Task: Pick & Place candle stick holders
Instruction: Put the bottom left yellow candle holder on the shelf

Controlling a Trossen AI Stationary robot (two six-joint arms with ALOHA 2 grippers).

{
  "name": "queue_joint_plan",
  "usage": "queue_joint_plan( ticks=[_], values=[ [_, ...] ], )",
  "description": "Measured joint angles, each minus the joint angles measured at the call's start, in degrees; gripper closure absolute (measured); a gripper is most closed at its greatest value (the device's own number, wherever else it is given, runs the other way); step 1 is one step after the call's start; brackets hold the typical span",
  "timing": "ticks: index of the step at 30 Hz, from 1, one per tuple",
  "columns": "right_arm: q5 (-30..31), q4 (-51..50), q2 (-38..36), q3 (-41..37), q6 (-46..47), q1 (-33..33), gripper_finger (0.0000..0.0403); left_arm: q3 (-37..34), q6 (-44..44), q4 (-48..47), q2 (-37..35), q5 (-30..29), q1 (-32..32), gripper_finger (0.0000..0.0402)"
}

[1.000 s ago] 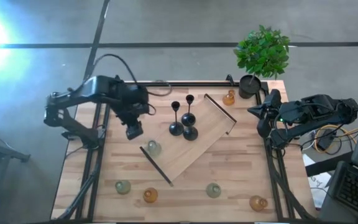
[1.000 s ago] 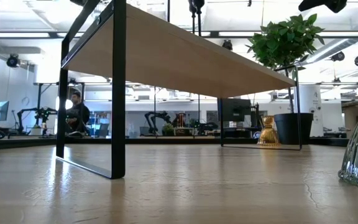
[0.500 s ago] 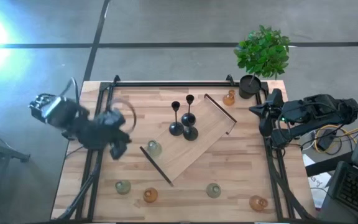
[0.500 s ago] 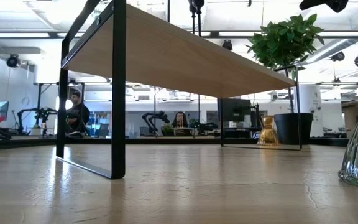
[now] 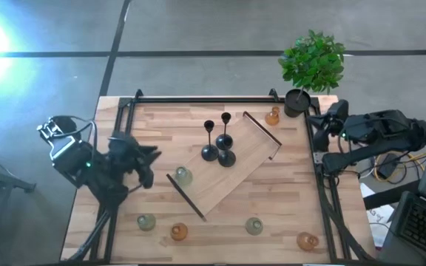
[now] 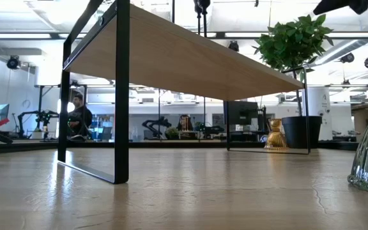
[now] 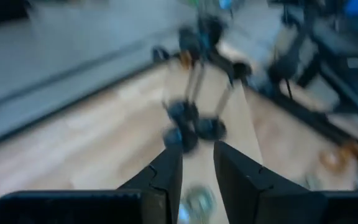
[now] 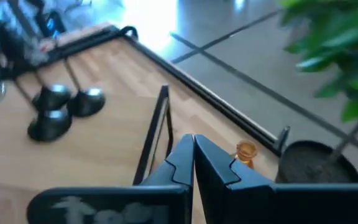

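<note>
Three black holders (image 5: 220, 148) with thin stems stand on the raised wooden shelf (image 5: 246, 166); they also show in the left wrist view (image 7: 191, 124) and the right wrist view (image 8: 61, 109). A pale green glass holder (image 5: 183, 176) stands by the shelf's left end. An amber one (image 5: 273, 116) stands at the far right, by the plant pot. Several more glass holders (image 5: 179, 232) stand along the near edge. My left gripper (image 5: 148, 157) is at the table's left side, slightly open and empty (image 7: 197, 171). My right gripper (image 5: 318, 122) waits at the right edge, shut and empty (image 8: 193, 155).
A black pot with a green plant (image 5: 310, 66) stands at the far right corner. The shelf's black metal legs (image 6: 121, 96) rest on the table. Black rails (image 5: 198, 100) run along the table's edges. A person (image 6: 78, 115) shows in the room behind.
My left gripper has drawn back from beside the shelf toward the table's left edge. My right gripper has shifted a little toward the far edge. No holder has moved.
</note>
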Motion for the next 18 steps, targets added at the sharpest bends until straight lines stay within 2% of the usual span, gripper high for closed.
queue_joint_plan(
  ticks=[4,6,9,11,14,15,18],
  values=[
    [0.2,1.2,-0.3,0.0,1.0,-2.3,0.0394,-3.5,1.4,-0.1,-3.3,-9.4,0.8,0.0306],
    [-0.3,6.0,0.8,-0.1,-0.6,-2.6,0.0394,-5.5,3.2,-0.1,-5.3,-12.0,1.4,0.0306],
    [-1.3,16.3,4.1,-0.3,-8.8,-2.6,0.0394,-9.2,4.9,-0.1,-8.8,-15.9,2.2,0.0306],
    [1.9,23.2,8.1,-0.1,-15.4,-2.9,0.0394,-11.3,5.6,-0.1,-11.1,-17.7,2.8,0.0306],
    [7.4,26.6,14.4,2.6,-22.7,-6.8,0.0394,-14.0,5.8,-0.1,-14.2,-18.7,3.3,0.0306],
    [6.1,27.0,16.2,4.1,-23.4,-9.3,0.0395,-14.7,6.2,-0.1,-15.1,-18.7,3.3,0.0306],
    [-2.8,27.6,20.2,9.5,-25.5,-19.7,0.0395,-16.6,7.9,-0.1,-18.1,-18.7,3.3,0.0305]
  ],
)
